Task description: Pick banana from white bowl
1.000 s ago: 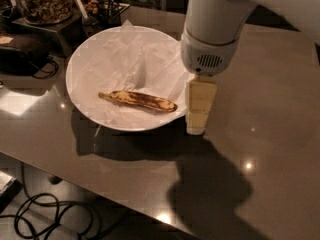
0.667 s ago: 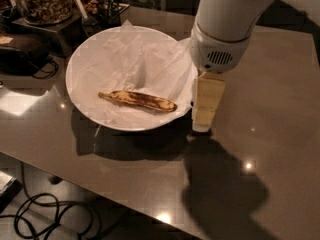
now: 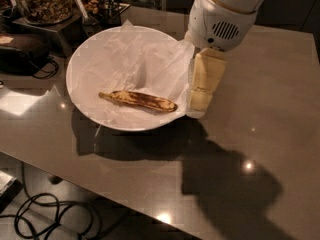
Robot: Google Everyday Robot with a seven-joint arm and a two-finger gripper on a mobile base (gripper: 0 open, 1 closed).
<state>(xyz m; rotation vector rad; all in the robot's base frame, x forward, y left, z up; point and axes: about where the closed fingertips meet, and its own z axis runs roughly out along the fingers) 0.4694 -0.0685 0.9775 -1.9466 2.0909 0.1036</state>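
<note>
The banana, slim, yellow with brown-black blotches, lies flat in the front half of the white bowl, stem to the left. The bowl is lined with crinkled white paper and stands on the brown table. My gripper hangs from the white arm housing just outside the bowl's right rim, pointing down, its tip well above the table. It is to the right of the banana's right end and apart from it.
Dark containers of nuts stand at the back left behind the bowl. A black pouch with a cord lies at the left. The table's front edge runs diagonally, with black cables on the floor below.
The arm and gripper have risen a little, still close to the bowl's rim. The banana and bowl have not moved.
</note>
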